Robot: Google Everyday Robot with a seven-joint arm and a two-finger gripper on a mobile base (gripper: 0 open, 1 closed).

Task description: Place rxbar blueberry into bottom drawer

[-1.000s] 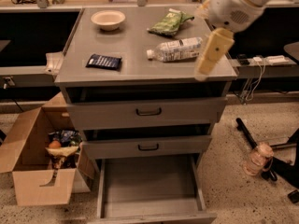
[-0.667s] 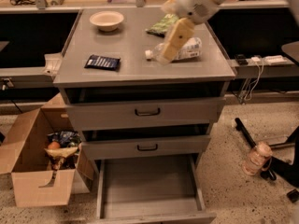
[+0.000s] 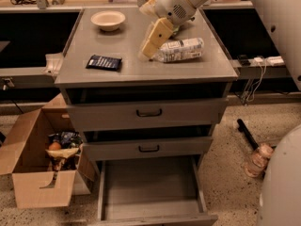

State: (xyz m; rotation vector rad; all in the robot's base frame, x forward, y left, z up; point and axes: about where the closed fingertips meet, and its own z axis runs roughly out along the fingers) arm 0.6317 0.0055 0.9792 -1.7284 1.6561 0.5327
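The rxbar blueberry [image 3: 104,62] is a flat dark navy wrapper lying on the left part of the grey cabinet top [image 3: 117,72]. The bottom drawer [image 3: 150,185] is pulled out at floor level, with a bare grey floor. My gripper [image 3: 149,48] hangs over the middle of the cabinet top, right of the bar and apart from it, close beside the clear plastic bottle [image 3: 181,50]. It holds nothing that I can see.
A pale bowl [image 3: 108,20] stands at the back left of the top. The green snack bag is mostly hidden behind my arm. Two upper drawers with black handles [image 3: 149,112] are shut. An open cardboard box [image 3: 40,171] with items stands left on the floor.
My arm has swung left across the cabinet top, from its right edge to the middle, toward the bar. The objects have not moved.
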